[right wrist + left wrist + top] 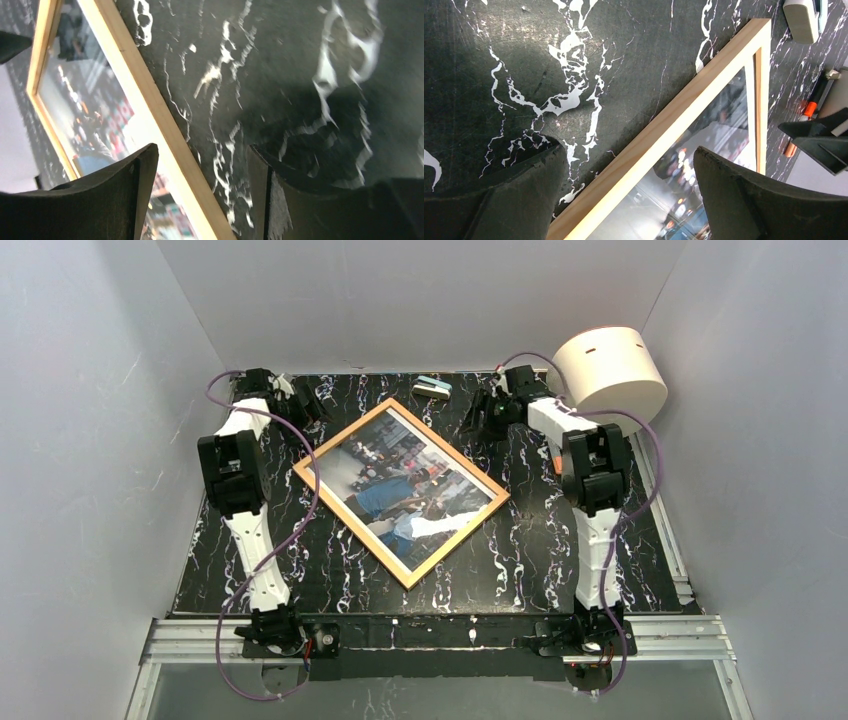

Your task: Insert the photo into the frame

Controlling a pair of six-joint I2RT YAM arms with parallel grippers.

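On the middle of the black marble table [520,550], the frame [346,436] lies flat, turned diamond-wise, the photo [405,490] showing inside it. At 11 o'clock of it the left gripper [624,165] hangs with jaws wide and empty, one finger either side of the wood edge. At 1 o'clock the right gripper [202,155] does likewise.

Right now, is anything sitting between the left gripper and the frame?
Nothing visible. The left gripper is open, and in its wrist view the frame runs its wooden edge between the fingers, with bare table beside it. The small grey object lies beyond the frame's corner, out of the way.
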